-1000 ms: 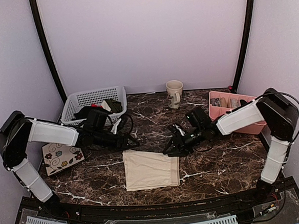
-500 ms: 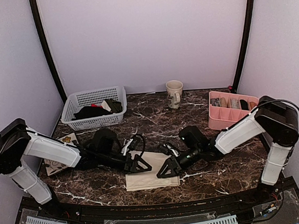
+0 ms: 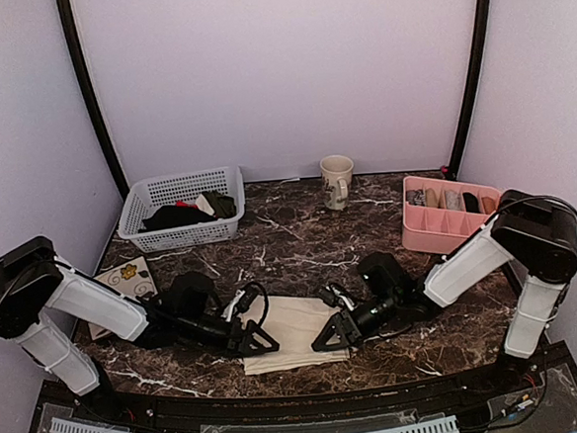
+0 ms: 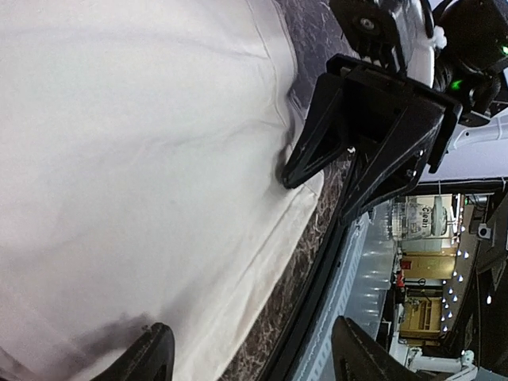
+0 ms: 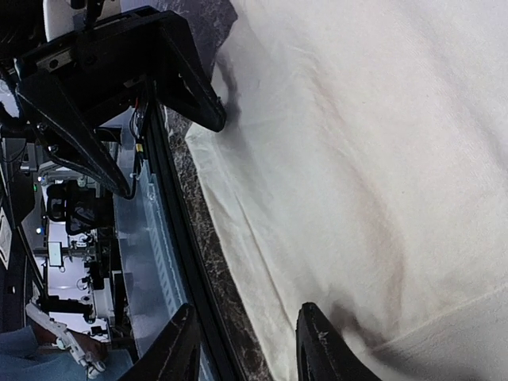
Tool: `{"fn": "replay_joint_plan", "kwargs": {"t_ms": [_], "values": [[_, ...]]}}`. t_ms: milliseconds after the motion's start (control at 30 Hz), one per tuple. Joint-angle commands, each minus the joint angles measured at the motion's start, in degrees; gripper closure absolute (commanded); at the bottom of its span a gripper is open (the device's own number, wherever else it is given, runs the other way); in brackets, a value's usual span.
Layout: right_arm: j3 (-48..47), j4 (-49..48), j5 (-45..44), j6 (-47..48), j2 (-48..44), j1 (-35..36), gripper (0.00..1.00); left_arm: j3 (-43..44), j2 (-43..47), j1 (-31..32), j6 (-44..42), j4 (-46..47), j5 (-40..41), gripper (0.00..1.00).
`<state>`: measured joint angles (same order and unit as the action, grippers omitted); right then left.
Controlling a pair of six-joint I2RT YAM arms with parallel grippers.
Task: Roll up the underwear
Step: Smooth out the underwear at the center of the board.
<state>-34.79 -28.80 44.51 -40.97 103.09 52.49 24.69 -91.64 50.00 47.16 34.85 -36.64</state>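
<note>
1. Two tools were down low. The left tool and the right tool faced each other, with the underwear lying flat on the tabletop between and beneath them.
2. Both tools were partly open and gripped nothing. On each, one finger sat on or just over the cloth while the other hung past its near hem.
3. My read: they straddled the near corners so that closing would pinch the hem at both ends and start an even roll.
4. Cloth lay smooth, barely creased where the right tool touched it, so no roll had begun.
5. Writing? A pale jar far beyond the left tool bore a label that looked like "Clean". The mug, well behind both tools, showed nothing readable.
</note>
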Motion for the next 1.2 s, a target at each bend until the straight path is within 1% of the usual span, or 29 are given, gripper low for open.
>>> {"fn": "replay_joint_plan", "kwargs": {"t_ms": [0,67,133,167,200,233,267,300,333,433,533,633,700,733,767,867,1000,1067,1167], "values": [[-0.88,4.90,-1.40,0.49,-7.39,0.46,0.58,4.75,8.31,2.42,-6.98,-12.57,0.57,0.29],[-0.70,4.01,-1.40,0.49,-8.58,0.87,0.58,6.54,9.08,3.13,-8.88,-14.58,-0.08,0.30],[0.05,2.08,-1.40,0.49,-7.87,1.20,0.58,5.91,8.15,3.45,-7.77,-11.69,-1.51,0.32],[0.44,0.64,-6.36,0.49,-6.80,1.29,0.58,5.47,7.10,3.63,-6.85,-9.26,-2.35,0.33],[0.70,-0.30,8.36,0.49,-5.59,1.30,0.31,5.31,5.69,3.92,-6.10,-7.17,-2.90,0.35],[0.71,-0.89,10.51,3.74,-4.14,1.31,0.32,5.41,3.80,4.28,-5.58,-5.78,-3.34,0.36],[0.64,-0.85,11.11,-10.65,-2.69,1.19,0.35,5.46,2.53,4.56,-4.88,-4.21,-3.58,0.38],[0.65,-0.87,11.39,-11.83,-1.43,0.97,0.37,5.12,1.69,4.66,-3.98,-2.41,-3.45,0.40],[1.14,-1.62,11.46,-11.99,-0.09,0.62,0.39,4.43,0.97,4.75,-2.91,0.34,-3.26,0.41],[3.01,-3.81,11.20,-12.38,1.49,0.25,0.47,1.75,-1.55,4.68,-0.95,4.00,-3.03,0.45],[5.12,-6.25,11.66,-13.14,2.63,0.24,0.51,-2.98,-3.64,4.60,2.09,8.04,-2.54,0.48],[5.40,-5.41,11.63,-12.94,1.81,0.24,0.54,-5.02,-2.79,4.58,2.40,7.25,-2.50,0.50],[4.41,-3.03,10.30,-11.90,-1.58,0.24,0.55,-5.48,0.24,4.58,1.50,4.18,-1.18,0.51],[3.49,0.26,8.59,-9.01,-4.09,0.24,0.55,-4.87,2.76,4.58,0.21,0.79,-0.01,0.51],[2.22,4.77,6.29,-5.84,-7.90,0.22,0.56,-3.74,5.21,4.60,-1.98,-5.68,1.49,0.50],[-2.73,19.84,-1.24,5.21,-16.38,0.22,0.56,1.44,12.94,4.67,-9.20,-18.91,6.45,0.48],[-6.42,32.75,-12.81,18.71,-26.21,0.92,0.57,9.59,20.24,4.67,-20.67,-32.41,13.77,0.46],[-6.86,36.93,-19.02,25.54,-30.11,1.59,0.58,13.41,21.61,4.67,-26.76,-38.46,16.36,0.46],[-5.99,39.40,-25.84,34.36,-35.00,2.71,0.58,18.61,22.27,4.82,-35.37,-45.28,18.06,0.47]]}}
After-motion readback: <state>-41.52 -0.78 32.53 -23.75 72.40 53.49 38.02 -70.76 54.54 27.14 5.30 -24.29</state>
